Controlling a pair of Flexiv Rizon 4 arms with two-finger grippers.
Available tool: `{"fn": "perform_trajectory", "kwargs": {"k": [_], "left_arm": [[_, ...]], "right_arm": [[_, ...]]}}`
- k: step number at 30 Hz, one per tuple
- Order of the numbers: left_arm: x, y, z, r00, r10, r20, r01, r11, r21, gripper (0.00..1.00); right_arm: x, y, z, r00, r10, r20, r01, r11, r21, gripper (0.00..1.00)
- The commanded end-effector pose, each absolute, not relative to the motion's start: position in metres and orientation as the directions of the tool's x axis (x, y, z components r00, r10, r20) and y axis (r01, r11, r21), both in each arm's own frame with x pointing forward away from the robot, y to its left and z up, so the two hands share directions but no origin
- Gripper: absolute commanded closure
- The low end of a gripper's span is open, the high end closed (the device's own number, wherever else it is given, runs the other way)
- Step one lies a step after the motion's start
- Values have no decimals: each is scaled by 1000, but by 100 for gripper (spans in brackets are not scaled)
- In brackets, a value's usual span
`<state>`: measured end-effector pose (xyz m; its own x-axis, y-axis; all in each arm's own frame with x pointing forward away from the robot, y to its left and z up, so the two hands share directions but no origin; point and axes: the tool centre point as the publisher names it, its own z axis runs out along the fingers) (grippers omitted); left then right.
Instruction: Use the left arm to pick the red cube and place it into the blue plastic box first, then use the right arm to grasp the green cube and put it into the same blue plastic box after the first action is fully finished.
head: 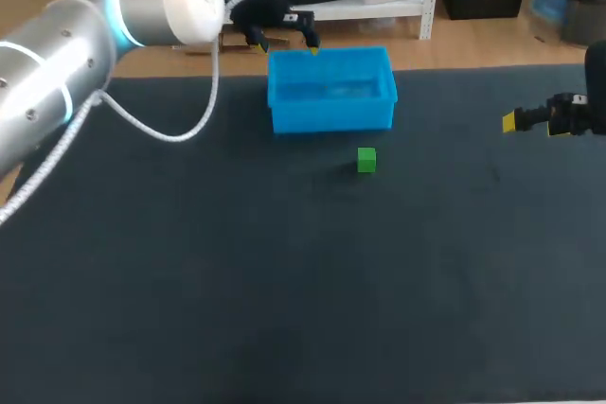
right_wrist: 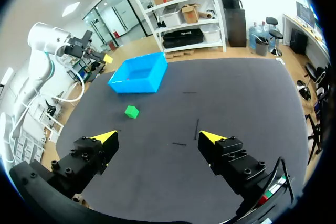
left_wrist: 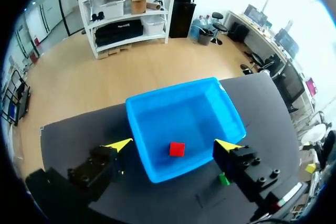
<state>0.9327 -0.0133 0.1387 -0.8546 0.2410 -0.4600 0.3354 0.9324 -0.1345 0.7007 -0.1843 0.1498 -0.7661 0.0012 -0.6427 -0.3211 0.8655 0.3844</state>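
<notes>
Red cube (left_wrist: 177,149) in blue box (left_wrist: 157,111); left jaws spread above (green cube (head: 366,160) outside).

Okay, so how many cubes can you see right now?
2. The red cube lies inside the blue plastic box, below the open left gripper. The green cube sits on the table just outside the box. None seems hidden.

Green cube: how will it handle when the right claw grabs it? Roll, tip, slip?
Green cube probably won't roll: flat faces, sitting flat on the mat. Likely light, being small next to the box, so an off-centre touch could nudge it. Flat sides should suit the open right claw.
</notes>
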Motion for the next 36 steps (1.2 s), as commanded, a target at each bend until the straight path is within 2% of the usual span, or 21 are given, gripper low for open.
{"fn": "perform_trajectory", "kwargs": {"k": [1,7,16,25,36], "left_arm": [[841,25,155,-784,180,-594,313,941,-128,0],[796,43,159,-774,142,-617,309,936,-171,0],[742,63,141,-757,177,-629,352,922,-164,0],[706,90,129,-740,148,-656,379,898,-225,0],[675,105,123,-733,146,-664,391,889,-236,0]], "right_arm": [[701,-185,150,-766,0,-643,-322,866,384,0],[701,-185,150,-766,0,-643,-322,866,384,0],[701,-185,150,-766,0,-643,-322,866,384,0],[701,-185,150,-766,0,-643,-322,866,384,0],[701,-185,150,-766,0,-643,-322,866,384,0]]}}
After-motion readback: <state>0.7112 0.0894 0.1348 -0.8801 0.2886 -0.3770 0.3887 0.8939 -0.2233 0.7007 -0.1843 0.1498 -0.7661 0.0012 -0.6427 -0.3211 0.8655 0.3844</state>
